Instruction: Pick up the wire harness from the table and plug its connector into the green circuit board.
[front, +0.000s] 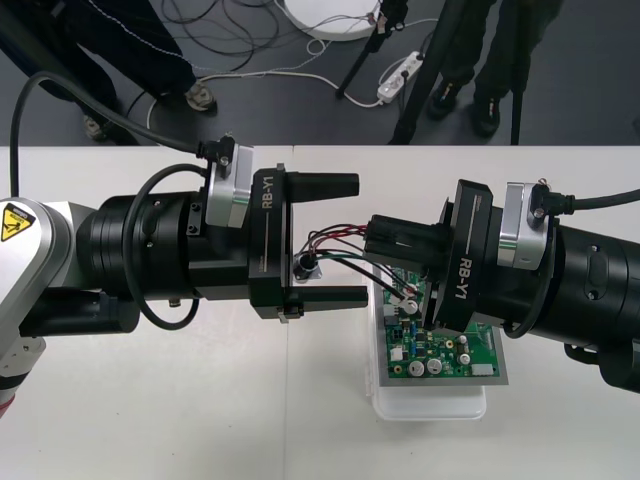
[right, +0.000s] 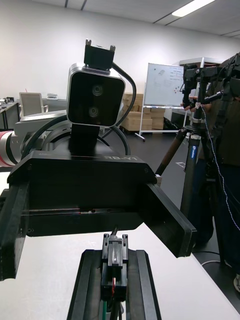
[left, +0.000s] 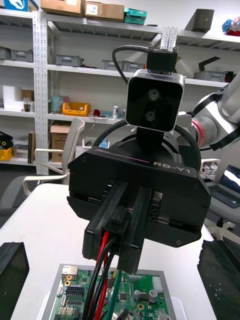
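Front view lets us count two grippers, one wire harness (front: 330, 245), one green circuit board (front: 445, 352) and one white base (front: 430, 402). We see the right gripper (front: 385, 243) with its fingers drawn narrow, clamped on the harness's single black plug (right: 114, 257). From the plug we count three colours, red, black and green, in the wires (left: 101, 260), which run across to one round metal socket (front: 305, 266). That socket hangs between the two fingers of the left gripper (front: 345, 240), which stand wide apart and touch nothing we can make out. The grippers meet tip to tip over the table (front: 150, 400), and the right arm's body covers the far part of the board. The base holds that one board alone. From the left wrist view we see the plug held above the board, not seated in it.
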